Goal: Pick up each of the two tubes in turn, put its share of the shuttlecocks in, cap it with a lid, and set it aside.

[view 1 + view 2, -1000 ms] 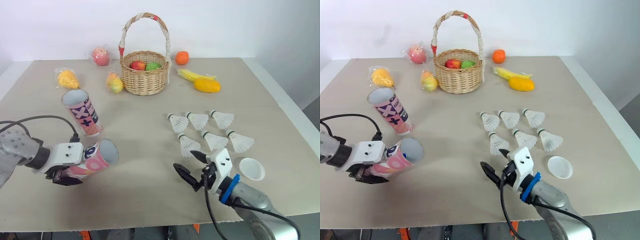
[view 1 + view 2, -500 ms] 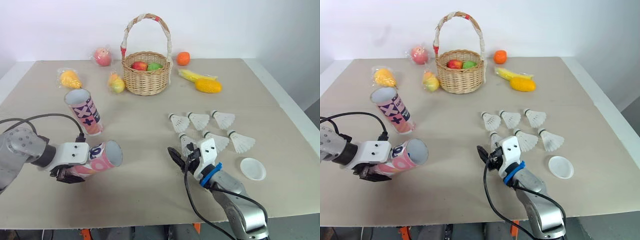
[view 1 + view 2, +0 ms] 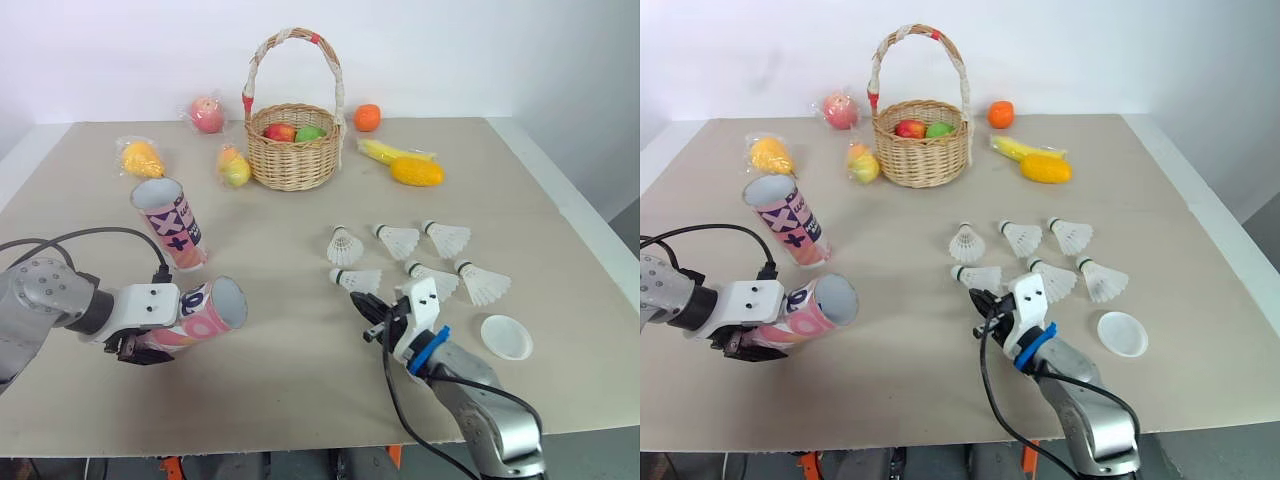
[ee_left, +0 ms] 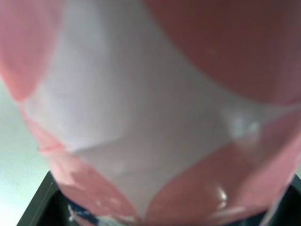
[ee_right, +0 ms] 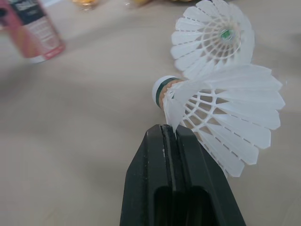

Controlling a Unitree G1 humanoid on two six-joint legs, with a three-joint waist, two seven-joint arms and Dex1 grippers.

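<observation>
My left gripper point(image 3: 143, 345) is shut on a pink tube point(image 3: 205, 312), held on its side with the open mouth facing right; its wall shows close up in the left wrist view point(image 4: 150, 108). A second tube point(image 3: 172, 222) stands tilted behind it. Several shuttlecocks lie right of centre. The nearest shuttlecock point(image 3: 358, 280) lies on its side, and another shuttlecock point(image 3: 343, 247) rests behind it. My right gripper point(image 3: 370, 318) is shut, its tips point(image 5: 169, 128) against the skirt edge of the nearest shuttlecock point(image 5: 221, 122); I cannot tell whether a feather is pinched. A white lid point(image 3: 505, 337) lies at the right.
A wicker basket point(image 3: 292, 160) with fruit stands at the back centre. Around it lie an apple point(image 3: 207, 113), an orange point(image 3: 366, 117), a yellow fruit point(image 3: 415, 170) and two bagged fruits point(image 3: 140, 157) point(image 3: 232, 165). The table's right edge runs well to the right of the lid.
My right gripper moved forward into the shuttlecocks and shut. The two nearest shuttlecocks were pushed left and turned. The left gripper and its tube stayed put.
</observation>
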